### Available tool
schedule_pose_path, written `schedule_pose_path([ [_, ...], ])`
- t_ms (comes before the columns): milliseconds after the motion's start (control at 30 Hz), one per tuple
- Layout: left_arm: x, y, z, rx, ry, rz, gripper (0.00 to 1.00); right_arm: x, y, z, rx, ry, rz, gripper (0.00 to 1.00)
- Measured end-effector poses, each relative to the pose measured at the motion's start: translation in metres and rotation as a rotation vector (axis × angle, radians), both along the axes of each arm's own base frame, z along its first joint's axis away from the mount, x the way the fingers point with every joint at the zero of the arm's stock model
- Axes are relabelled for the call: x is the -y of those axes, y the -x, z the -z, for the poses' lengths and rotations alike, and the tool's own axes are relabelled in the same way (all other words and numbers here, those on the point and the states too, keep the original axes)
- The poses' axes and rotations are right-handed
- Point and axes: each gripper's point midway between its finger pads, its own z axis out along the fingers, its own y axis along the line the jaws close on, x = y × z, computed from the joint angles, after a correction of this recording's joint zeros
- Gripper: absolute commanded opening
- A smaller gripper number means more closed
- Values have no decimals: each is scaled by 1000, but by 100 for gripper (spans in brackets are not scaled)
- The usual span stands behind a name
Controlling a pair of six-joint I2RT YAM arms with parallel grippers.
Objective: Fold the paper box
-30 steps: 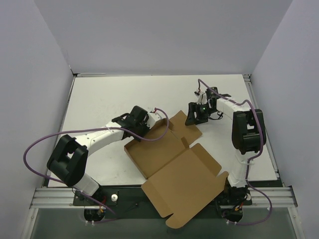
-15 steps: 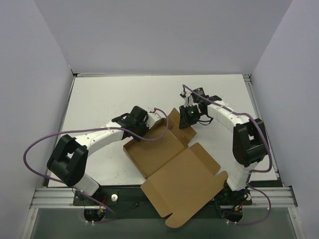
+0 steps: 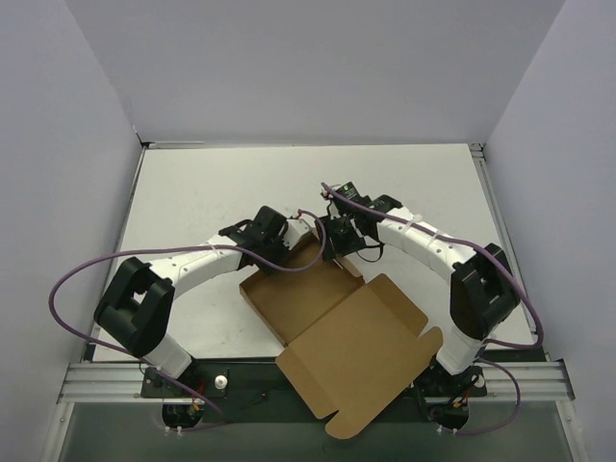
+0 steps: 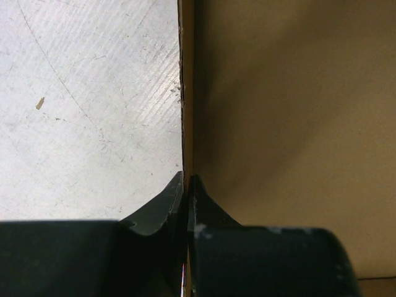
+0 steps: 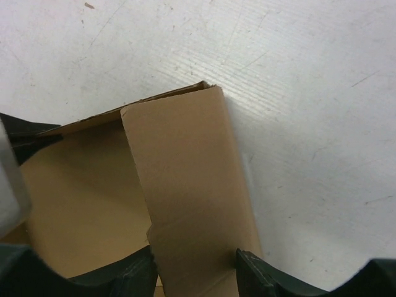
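Observation:
The paper box (image 3: 306, 296) is brown cardboard lying open on the table, its wide lid panel (image 3: 358, 351) spread toward the near edge. My left gripper (image 3: 285, 252) is shut on the box's far-left wall; in the left wrist view that wall's thin edge (image 4: 187, 93) runs up from between the closed gripper (image 4: 185, 185). My right gripper (image 3: 333, 246) is at the box's far corner, open. In the right wrist view a narrow side flap (image 5: 185, 179) stands between the spread fingers of that gripper (image 5: 195, 260), its edges close to both fingertips.
White table surface (image 3: 212, 188) surrounds the box, with grey walls on three sides. Purple cables loop from both arms. The lid panel overhangs the table's near rail (image 3: 289, 375) between the arm bases.
My right arm has swung left from the open table to the box's far corner. The far flap that lay flat now stands up between its fingers. The left arm kept its grip.

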Motion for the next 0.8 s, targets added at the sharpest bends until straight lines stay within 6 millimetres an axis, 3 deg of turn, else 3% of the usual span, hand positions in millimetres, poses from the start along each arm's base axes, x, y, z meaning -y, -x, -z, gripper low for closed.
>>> schedule_pose_path([
  [133, 0, 0, 2, -5, -3, -2, 0, -5, 6, 0, -17, -6, 15, 59],
  [300, 0, 0, 2, -5, -3, -2, 0, 7, -2, -3, -39, -34, 71, 63],
  [400, 0, 0, 2, -5, -2, 0, 0, 30, -11, -14, -38, -77, 132, 65],
  [667, 2, 2, 2, -11, 7, 10, 0, 99, -48, -74, 85, -286, 288, 65],
  [800, 3, 2, 2, -13, 10, 12, 0, 124, -67, -69, 99, -285, 368, 64],
])
